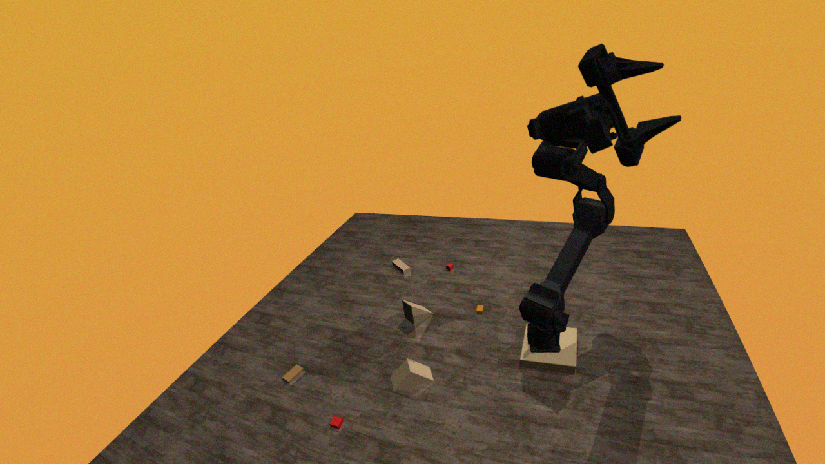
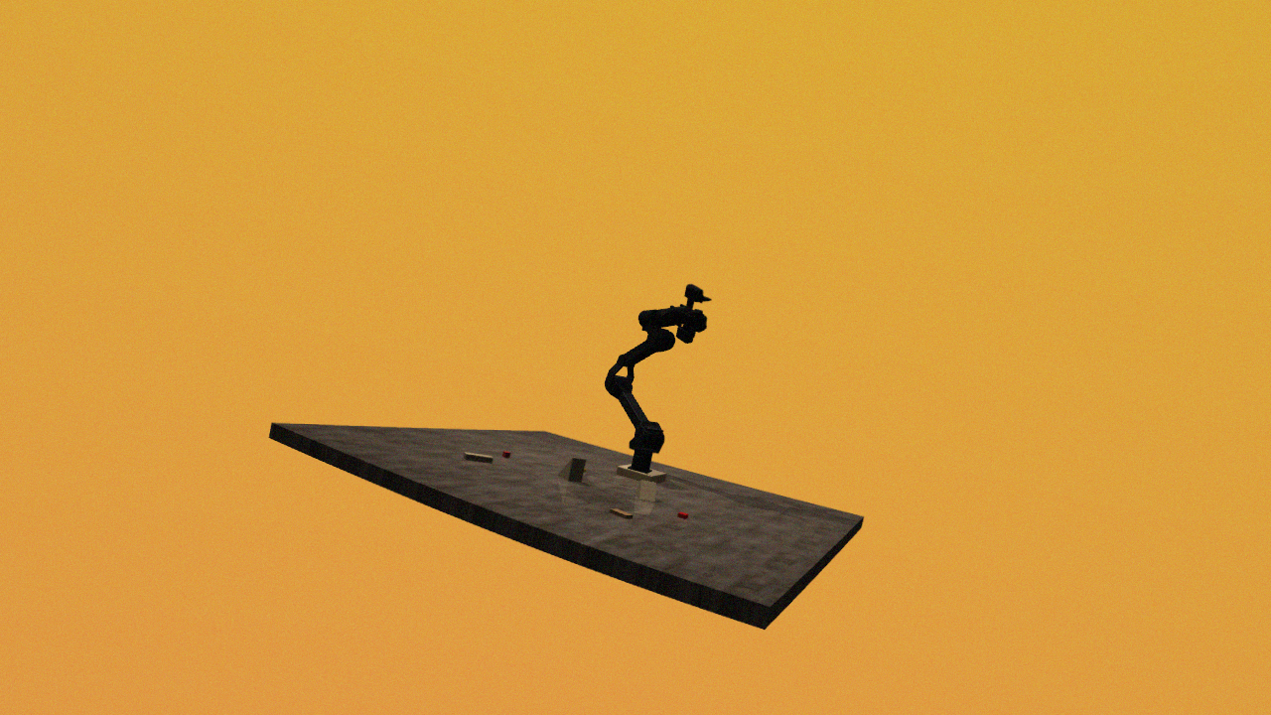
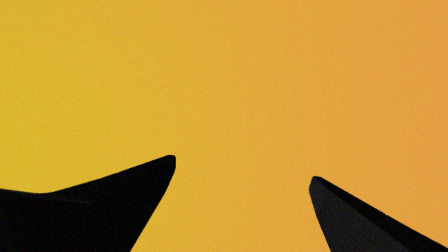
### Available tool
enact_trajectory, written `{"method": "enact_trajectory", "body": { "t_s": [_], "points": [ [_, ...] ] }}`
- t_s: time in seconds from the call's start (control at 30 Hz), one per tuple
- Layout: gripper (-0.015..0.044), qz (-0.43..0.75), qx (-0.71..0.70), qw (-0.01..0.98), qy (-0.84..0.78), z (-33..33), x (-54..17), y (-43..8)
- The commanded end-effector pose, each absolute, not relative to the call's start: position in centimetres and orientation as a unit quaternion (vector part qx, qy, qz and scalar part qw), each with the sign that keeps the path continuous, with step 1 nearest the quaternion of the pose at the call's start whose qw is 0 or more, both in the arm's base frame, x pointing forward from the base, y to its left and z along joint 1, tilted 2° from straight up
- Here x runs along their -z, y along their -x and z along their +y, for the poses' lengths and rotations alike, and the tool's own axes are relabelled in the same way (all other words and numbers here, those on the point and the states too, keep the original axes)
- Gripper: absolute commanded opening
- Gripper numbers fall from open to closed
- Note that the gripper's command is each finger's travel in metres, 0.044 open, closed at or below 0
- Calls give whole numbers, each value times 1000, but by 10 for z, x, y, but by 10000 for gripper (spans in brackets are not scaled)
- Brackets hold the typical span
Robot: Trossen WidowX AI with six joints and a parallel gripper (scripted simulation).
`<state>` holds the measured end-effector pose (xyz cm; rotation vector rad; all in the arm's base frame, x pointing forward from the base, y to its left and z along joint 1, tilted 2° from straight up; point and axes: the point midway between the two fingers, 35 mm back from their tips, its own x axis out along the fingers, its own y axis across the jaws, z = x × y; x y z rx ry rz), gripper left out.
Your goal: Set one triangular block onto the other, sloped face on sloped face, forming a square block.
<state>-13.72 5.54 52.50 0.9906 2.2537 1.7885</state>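
Observation:
Two pale triangular blocks stand apart on the dark table [image 1: 490, 426] [image 2: 728, 555]. The farther block [image 1: 419, 314] [image 2: 577, 469] shows a dark upright face and a pale pointed side in the top view. The nearer block [image 1: 412, 377] [image 2: 646, 491] lies closer to the top camera, and its exact slope direction is hard to tell. Neither touches the other. My gripper [image 1: 671, 91] [image 3: 241, 172] is open and empty, high above the table and away from both blocks. The wrist view shows only the two fingers and plain background.
A pale bar [image 1: 401, 267] [image 2: 478, 457] and a red cube [image 1: 450, 267] [image 2: 506, 453] lie at the back. An orange block [image 1: 479, 309] lies near the farther triangle. A brown bar [image 1: 292, 374] [image 2: 620, 512] and another red block [image 1: 336, 422] [image 2: 682, 514] lie near the nearer one.

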Motion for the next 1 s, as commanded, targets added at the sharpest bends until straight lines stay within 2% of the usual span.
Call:
{"method": "enact_trajectory", "body": {
  "t_s": [0.0,0.03,0.27,0.53,0.7,0.97],
  "points": [
    [426,744,-580,48,-327,58,-525,135],
    [440,757,-560,44,-334,65,-524,130],
    [440,843,-329,-66,-421,127,-548,73],
    [440,834,-42,-238,-496,195,-559,-11],
    [440,756,147,-360,-526,238,-547,-79],
    [440,545,377,-534,-526,283,-498,-184]
  ]
}}
